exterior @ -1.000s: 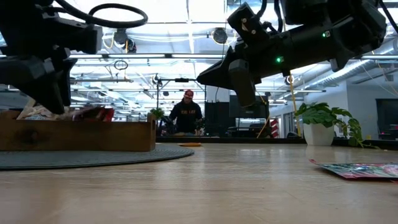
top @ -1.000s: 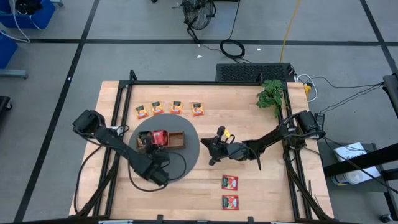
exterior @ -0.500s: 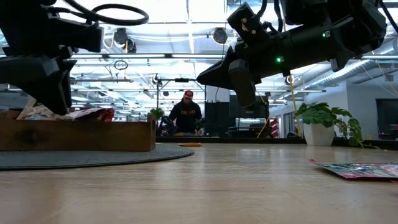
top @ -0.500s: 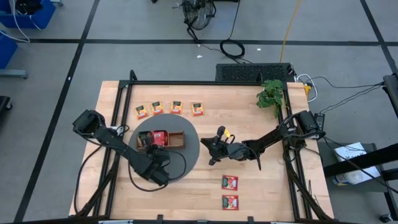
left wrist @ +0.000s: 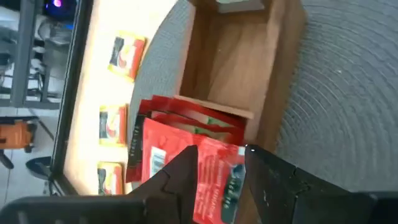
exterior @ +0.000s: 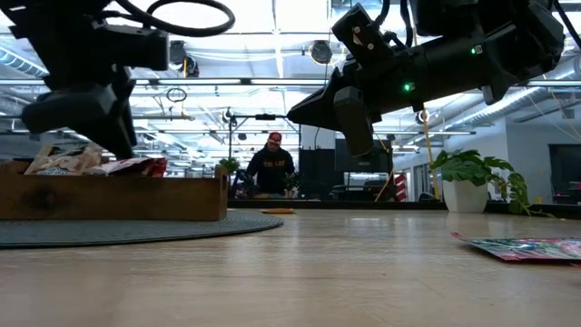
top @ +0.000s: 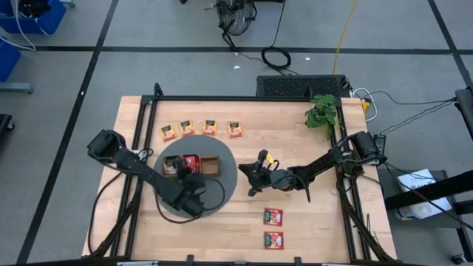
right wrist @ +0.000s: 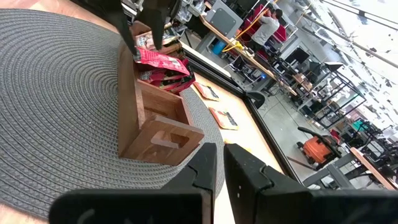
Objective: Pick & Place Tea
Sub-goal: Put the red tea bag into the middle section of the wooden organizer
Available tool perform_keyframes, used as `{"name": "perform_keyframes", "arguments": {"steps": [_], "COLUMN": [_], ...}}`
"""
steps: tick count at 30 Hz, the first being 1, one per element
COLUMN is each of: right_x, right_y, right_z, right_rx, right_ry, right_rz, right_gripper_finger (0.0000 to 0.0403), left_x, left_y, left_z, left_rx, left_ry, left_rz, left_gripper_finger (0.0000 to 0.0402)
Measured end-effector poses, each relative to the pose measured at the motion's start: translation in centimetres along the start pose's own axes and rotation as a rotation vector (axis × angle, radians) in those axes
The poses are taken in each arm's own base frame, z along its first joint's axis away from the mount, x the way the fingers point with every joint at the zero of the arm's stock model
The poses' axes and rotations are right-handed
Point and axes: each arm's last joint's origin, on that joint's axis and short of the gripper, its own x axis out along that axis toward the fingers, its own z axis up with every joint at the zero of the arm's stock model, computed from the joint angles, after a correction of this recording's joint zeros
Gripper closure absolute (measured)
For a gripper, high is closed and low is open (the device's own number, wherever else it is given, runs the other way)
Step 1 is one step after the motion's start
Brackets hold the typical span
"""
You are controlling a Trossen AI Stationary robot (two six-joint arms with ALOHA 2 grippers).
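Note:
The wooden three-compartment tray (top: 209,165) sits on a round grey mat (top: 222,193). Red-with-green packets (left wrist: 186,134) stand in its middle compartment, and white ones (top: 171,167) fill the left one. My left gripper (left wrist: 221,160) hangs open over the middle compartment, a finger on either side of the topmost red packet (left wrist: 217,180). Several orange-yellow packets (top: 210,127) lie in a row beyond the mat. Two red packets (top: 273,216) lie near the table's front. My right gripper (right wrist: 220,163) is shut and hovers at the mat's right edge (top: 251,177). My left gripper moves sideways with its fingers (left wrist: 180,165) on either side of the topmost red packet (left wrist: 231,163), which leans in the middle compartment. Whether the fingers touch it, I cannot tell.
A potted plant (top: 321,114) stands at the far right corner. The tray's right compartment (left wrist: 233,68) holds nothing. Black frame rails (top: 144,125) run along the table's sides. A person (exterior: 272,168) stands in the room beyond the table.
My left gripper has moved slightly toward the table's right, still over the middle compartment. The white packets in the left compartment now show. The red packet at the tray's top lies lower than before.

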Motion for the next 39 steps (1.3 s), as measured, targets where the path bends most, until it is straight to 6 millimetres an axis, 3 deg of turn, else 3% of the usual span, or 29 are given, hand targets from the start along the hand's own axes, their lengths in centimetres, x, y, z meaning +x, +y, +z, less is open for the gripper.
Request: {"name": "perform_keyframes", "arguments": {"steps": [6, 14, 22, 26, 33, 39], "right_x": [0.0, -0.2, -0.2, -0.3, -0.3, -0.6], "right_y": [0.0, 0.3, 0.2, 0.2, 0.2, 0.7], "right_z": [0.0, 0.2, 0.3, 0.3, 0.3, 0.5], "right_rx": [-0.001, -0.018, -0.008, -0.007, -0.005, 0.041], "right_ry": [0.000, -0.007, -0.020, -0.022, -0.022, -0.027], "right_rz": [0.000, 0.009, 0.001, 0.002, 0.001, 0.019], "right_gripper_finger": [0.0385, 0.0385, 0.0385, 0.0385, 0.0385, 0.0385], "left_x": [0.8, 3.0, 2.9, 1.4, -3.2, -8.0], "left_y": [0.4, 0.6, 0.7, 0.5, 0.3, 1.5], "left_z": [0.1, -2.3, -2.0, -0.5, 2.5, 1.7], "left_rx": [-0.019, 0.004, 0.003, -0.028, -0.006, -0.026], "left_ry": [0.023, 0.111, 0.068, 0.026, -0.145, -0.467], "left_rz": [0.015, 0.070, 0.095, 0.054, -0.025, 0.039], "left_gripper_finger": [0.0266, 0.0266, 0.0266, 0.0266, 0.0266, 0.0266]}}
